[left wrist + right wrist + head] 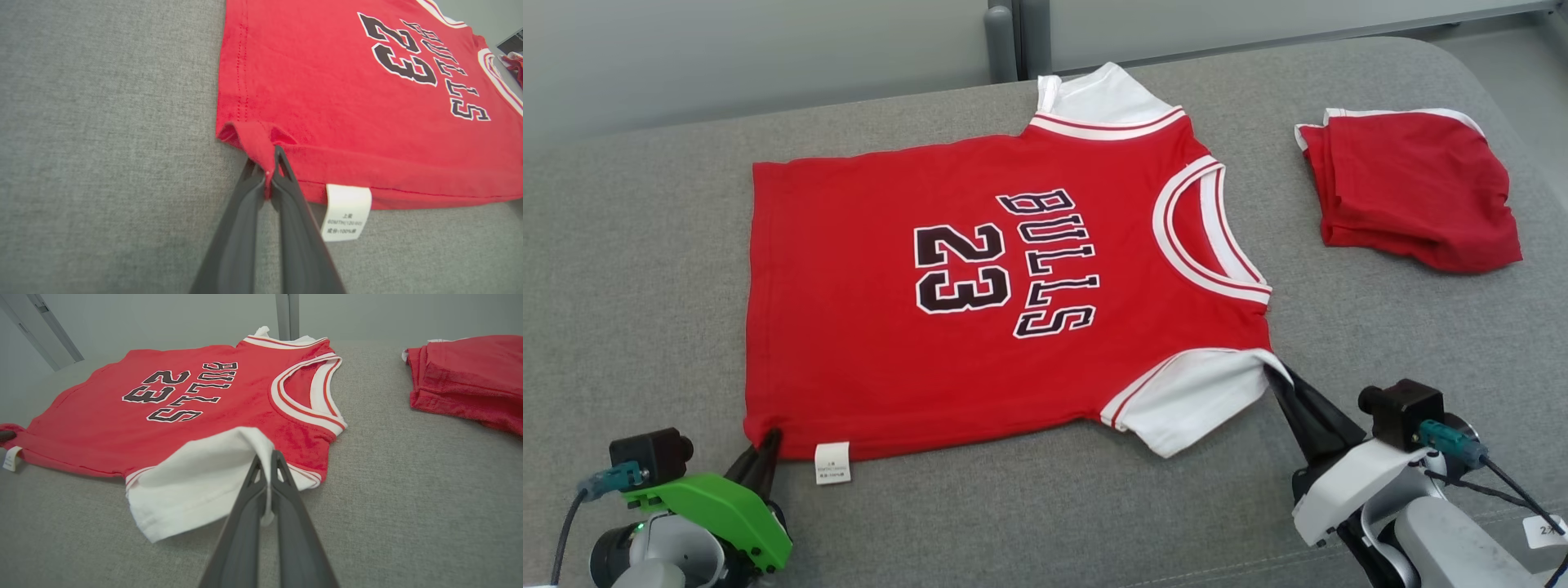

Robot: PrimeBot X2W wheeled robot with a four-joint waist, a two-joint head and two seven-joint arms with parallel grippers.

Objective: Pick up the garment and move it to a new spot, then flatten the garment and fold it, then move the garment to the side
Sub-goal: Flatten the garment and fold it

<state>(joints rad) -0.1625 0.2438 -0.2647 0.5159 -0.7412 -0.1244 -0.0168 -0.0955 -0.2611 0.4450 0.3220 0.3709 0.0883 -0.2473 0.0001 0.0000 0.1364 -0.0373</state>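
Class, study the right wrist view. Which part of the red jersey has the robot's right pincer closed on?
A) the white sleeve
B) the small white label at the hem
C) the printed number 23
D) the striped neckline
A: the right pincer is shut on the edge of the white sleeve of the jersey, with white cloth pinched between its two dark fingers.

likely a bare test room — grey fabric cushion (645, 327), pale wall (768, 49), metal post (1001, 41).

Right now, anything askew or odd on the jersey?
Jersey mostly flat. The hem corner is bunched where the left hand pinches it, the white sleeve is puckered in the right hand, and the care label pokes out.
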